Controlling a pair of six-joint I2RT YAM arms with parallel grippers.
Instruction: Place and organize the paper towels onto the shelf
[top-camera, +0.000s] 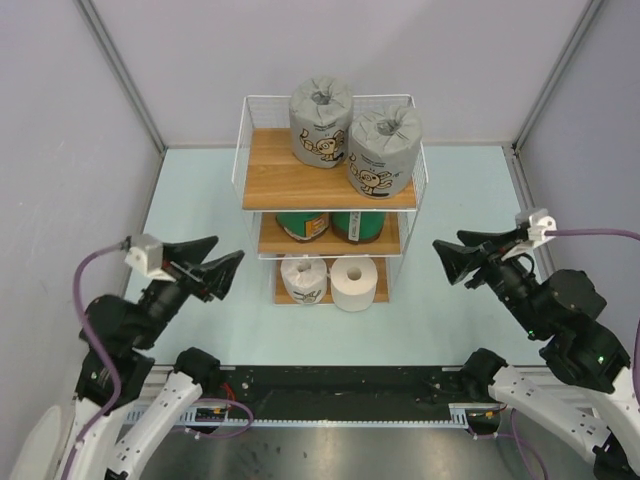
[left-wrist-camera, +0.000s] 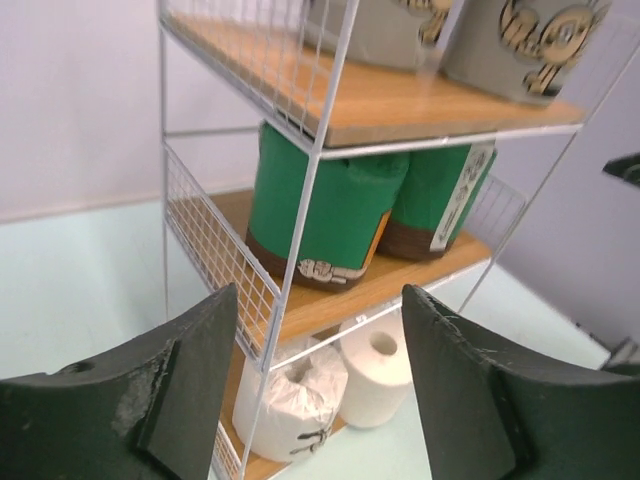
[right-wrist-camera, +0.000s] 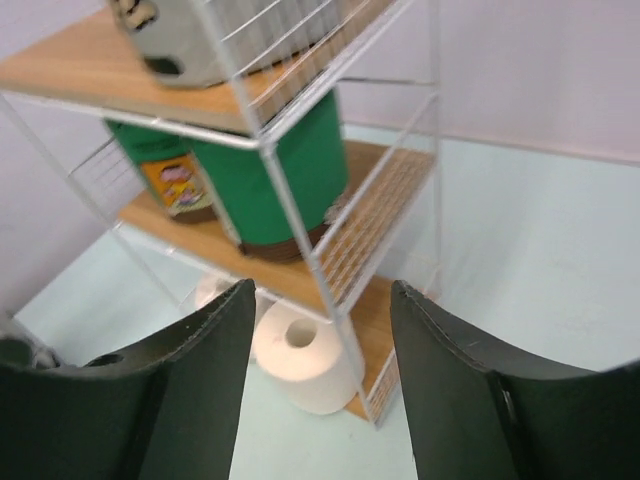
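The shelf (top-camera: 270, 180) stands at the middle back, a white wire rack with three wooden boards. Two grey cartoon-print rolls (top-camera: 320, 122) (top-camera: 383, 150) stand on the top board. Two green rolls (top-camera: 302, 224) (left-wrist-camera: 325, 215) sit on the middle board. A white-wrapped roll (top-camera: 303, 276) (left-wrist-camera: 290, 400) and a bare white roll (top-camera: 353, 283) (right-wrist-camera: 305, 355) stand on the bottom board, the bare one at its front edge. My left gripper (top-camera: 225, 258) (left-wrist-camera: 320, 385) is open and empty, left of the shelf. My right gripper (top-camera: 447, 260) (right-wrist-camera: 322, 375) is open and empty, right of it.
The shelf stands on a pale green table (top-camera: 200, 200) walled by grey panels on the left, back and right. A black rail (top-camera: 340, 385) with both arm bases runs along the near edge.
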